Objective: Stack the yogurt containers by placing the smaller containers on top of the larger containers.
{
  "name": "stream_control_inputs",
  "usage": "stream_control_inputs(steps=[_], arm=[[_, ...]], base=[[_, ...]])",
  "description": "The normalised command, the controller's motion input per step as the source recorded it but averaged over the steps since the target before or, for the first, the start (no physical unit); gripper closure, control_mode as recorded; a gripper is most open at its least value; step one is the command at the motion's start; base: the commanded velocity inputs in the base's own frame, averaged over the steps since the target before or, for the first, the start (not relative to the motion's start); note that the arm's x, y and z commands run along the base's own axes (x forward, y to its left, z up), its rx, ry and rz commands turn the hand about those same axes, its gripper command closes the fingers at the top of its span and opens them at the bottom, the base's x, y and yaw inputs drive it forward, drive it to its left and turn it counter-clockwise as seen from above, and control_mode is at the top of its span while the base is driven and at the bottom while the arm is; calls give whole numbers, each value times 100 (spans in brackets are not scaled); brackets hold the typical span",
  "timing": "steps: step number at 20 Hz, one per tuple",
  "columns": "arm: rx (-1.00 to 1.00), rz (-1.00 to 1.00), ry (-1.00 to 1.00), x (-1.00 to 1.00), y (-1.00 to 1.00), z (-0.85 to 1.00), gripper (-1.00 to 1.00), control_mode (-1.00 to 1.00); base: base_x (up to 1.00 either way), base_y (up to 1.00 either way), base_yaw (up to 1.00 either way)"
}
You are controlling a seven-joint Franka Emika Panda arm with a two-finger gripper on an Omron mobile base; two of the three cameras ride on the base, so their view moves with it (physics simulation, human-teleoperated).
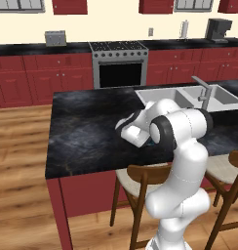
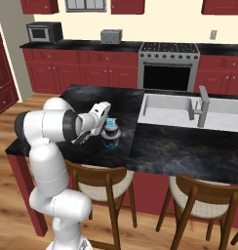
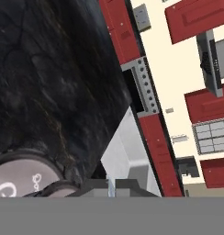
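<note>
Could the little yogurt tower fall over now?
It might. The tiny light-blue cup sits on top of two round cups, and the gripper is right beside it. If the hand swings sideways while pulling away, it could knock the tower toward the counter edge.

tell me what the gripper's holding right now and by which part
The gripper is shut on the tiny light-blue cup, apparently by its sides near the top, holding it over the two stacked round cups.

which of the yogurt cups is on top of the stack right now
The tiny light-blue squarish cup. It sits highest, at the gripper, above the narrower round cup, which rests on the widest round cup on the counter.
</note>
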Motion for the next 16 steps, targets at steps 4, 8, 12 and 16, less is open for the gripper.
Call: stream_control_inputs(steps=[4,8,12,16], arm=[[0,0,0,0,0,0,100,-100],[0,0,0,0,0,0,-100,-100],[0,0,0,0,0,0,-100,-100],[0,0,0,-8,0,0,-100,-100]], base=[[0,0,0],[0,0,0],[0,0,0],[0,0,0]])
